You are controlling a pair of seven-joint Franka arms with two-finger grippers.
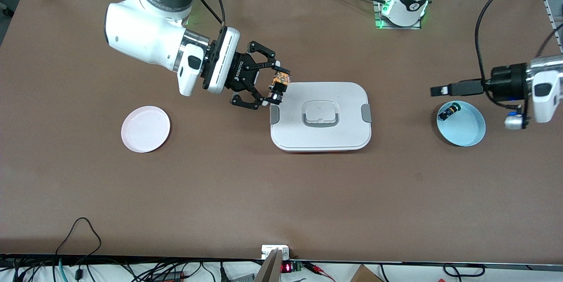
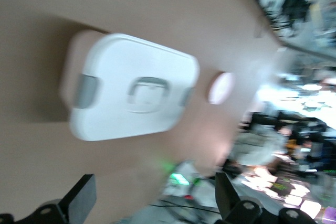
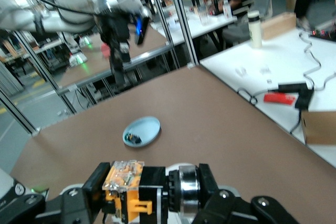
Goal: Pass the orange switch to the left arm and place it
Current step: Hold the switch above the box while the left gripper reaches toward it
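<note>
Right gripper point(image 1: 275, 87): closes its fingers on the orange switch point(image 1: 280, 83) and holds it in the air. Hangs over the box point(image 1: 343, 97), at the 10 o'clock corner of the lid as seen from the front camera, toward the right arm's end of the table. In the right wrist view, shows the switch point(image 3: 126, 192) pinched between the black fingers point(image 3: 84, 195), orange body to one side and silvery end to the other.

Left gripper point(image 1: 440, 91): stands wide open and holds nothing. In the left wrist view point(image 2: 152, 198), shows the two fingertips point(image 2: 79, 198) well apart with only table and green-lit white equipment beyond it between them. Hangs over the table just at the 11 o'clock edge of the blue plate point(image 1: 466, 134), pointing toward the box.

On the table: at 3 o'clock from the box, well apart, the blue plate, with a small black part with green cap point(image 1: 449, 111) lying in it near the rim. At 9 o'clock from the box, also well apart, a pink plate point(image 1: 145, 129), toward the right arm's end.
</note>
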